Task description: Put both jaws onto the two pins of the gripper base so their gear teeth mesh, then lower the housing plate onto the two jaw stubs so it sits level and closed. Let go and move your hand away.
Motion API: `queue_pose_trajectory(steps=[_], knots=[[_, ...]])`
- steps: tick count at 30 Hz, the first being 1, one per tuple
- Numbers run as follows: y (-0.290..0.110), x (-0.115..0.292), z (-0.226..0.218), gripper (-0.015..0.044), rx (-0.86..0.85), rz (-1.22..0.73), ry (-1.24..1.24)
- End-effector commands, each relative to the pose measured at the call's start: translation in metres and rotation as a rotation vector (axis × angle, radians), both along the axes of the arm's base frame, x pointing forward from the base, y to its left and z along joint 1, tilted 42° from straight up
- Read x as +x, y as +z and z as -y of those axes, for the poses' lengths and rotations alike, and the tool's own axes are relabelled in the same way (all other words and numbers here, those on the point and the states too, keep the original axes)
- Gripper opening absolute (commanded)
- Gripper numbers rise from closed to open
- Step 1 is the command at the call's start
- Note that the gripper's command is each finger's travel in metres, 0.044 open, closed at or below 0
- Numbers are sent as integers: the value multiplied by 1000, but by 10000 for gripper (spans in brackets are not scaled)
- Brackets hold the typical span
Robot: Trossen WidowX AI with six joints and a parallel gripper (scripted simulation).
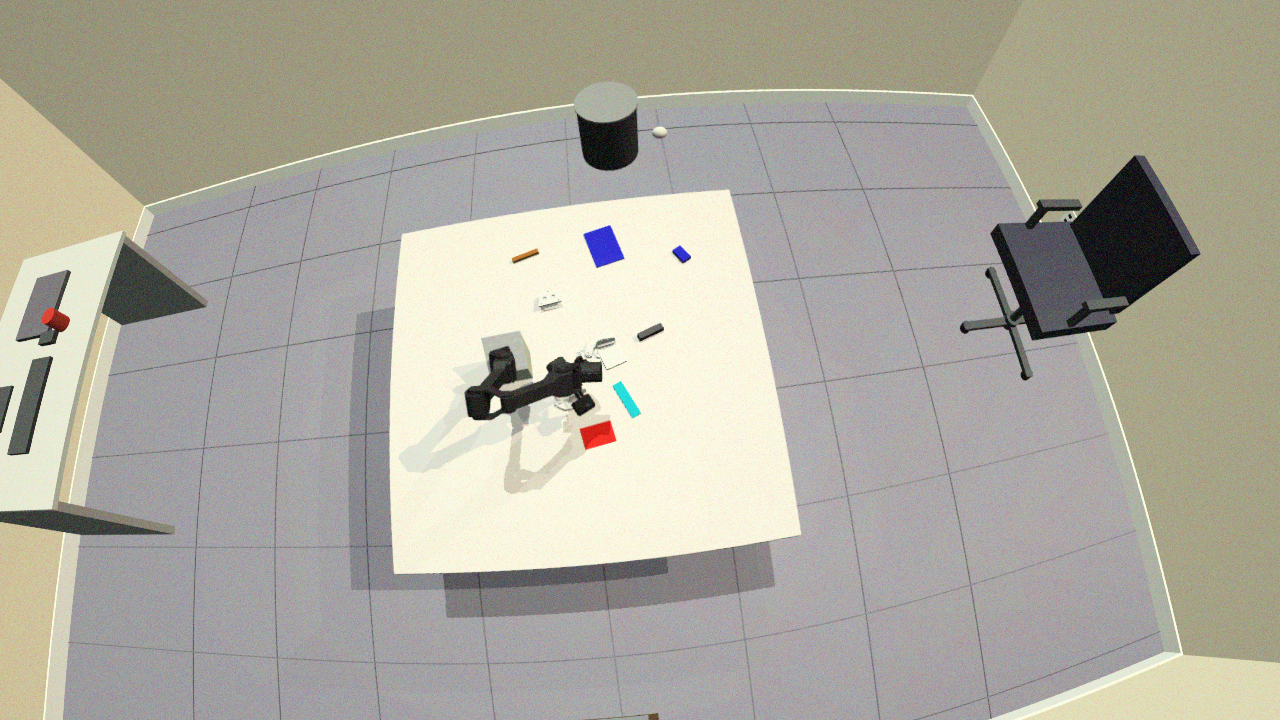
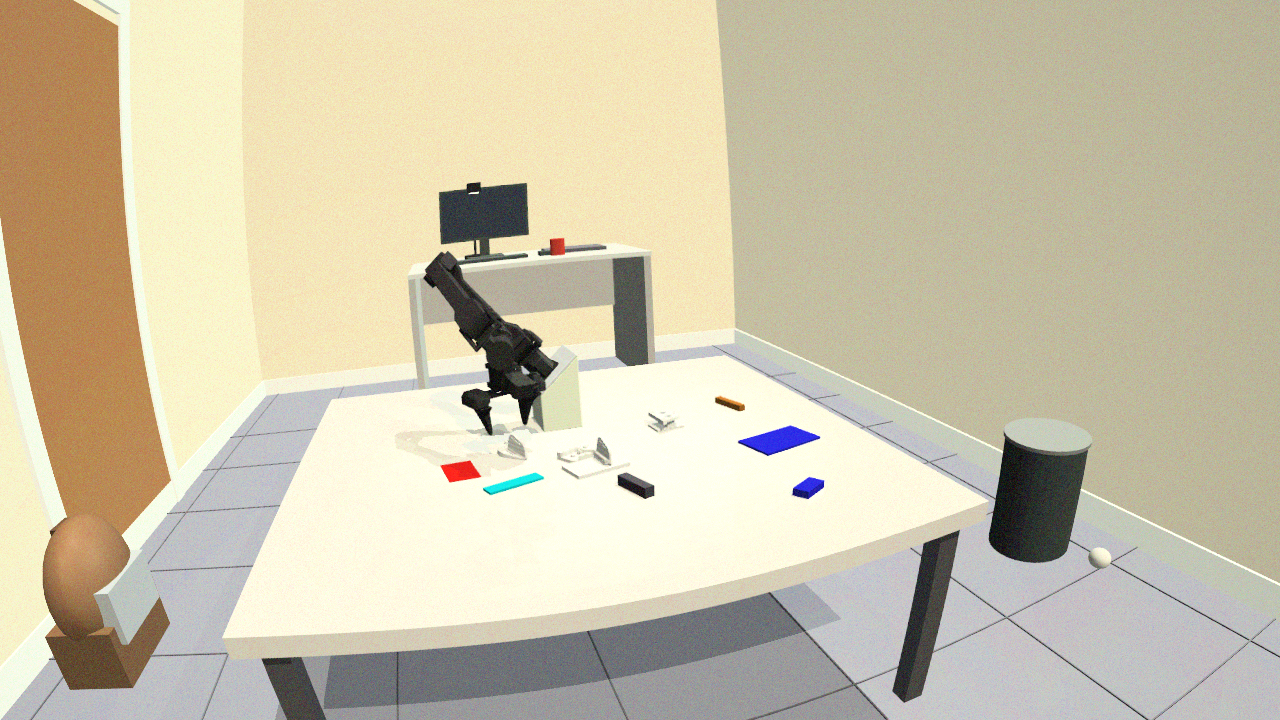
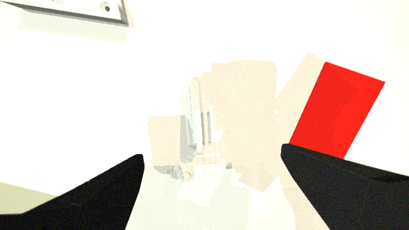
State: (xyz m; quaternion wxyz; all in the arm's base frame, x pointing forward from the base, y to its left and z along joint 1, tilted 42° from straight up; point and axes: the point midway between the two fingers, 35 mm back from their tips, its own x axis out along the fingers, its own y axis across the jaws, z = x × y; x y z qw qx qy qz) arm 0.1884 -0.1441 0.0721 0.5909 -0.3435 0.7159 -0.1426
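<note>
My gripper [image 2: 507, 428] [image 3: 214, 155] is open and empty above one white jaw [image 2: 512, 447] [image 3: 196, 128], which lies on the table apart from the base. In the wrist view this jaw is between the spread fingertips, lower down. The pale gripper base [image 2: 590, 470] lies to the right in the exterior view; its edge and one round hole or pin show at the wrist view's top left. The other jaw [image 1: 605, 342] [image 2: 603, 451] stands at the base; its seating on a pin cannot be made out. A small white part [image 1: 548, 300] [image 2: 664, 420], seemingly the housing plate, lies apart.
A red sheet [image 1: 597, 435] [image 2: 460, 471] [image 3: 332, 112] lies beside the gripper. A cyan strip [image 1: 626, 399] [image 2: 513, 483] and a black block [image 1: 650, 332] [image 2: 635, 485] lie near the base. A blue sheet [image 1: 604, 246], a blue block [image 1: 681, 254] and an orange bar [image 1: 525, 256] lie farther off.
</note>
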Motion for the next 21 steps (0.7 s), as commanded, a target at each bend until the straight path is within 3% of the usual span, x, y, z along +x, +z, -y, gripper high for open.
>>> queue_pose_trajectory(steps=[1, 21], knots=[[-6, -1, 4, 440, -1, -1, 7], [-26, -1, 22, 440, 1, -1, 7]])
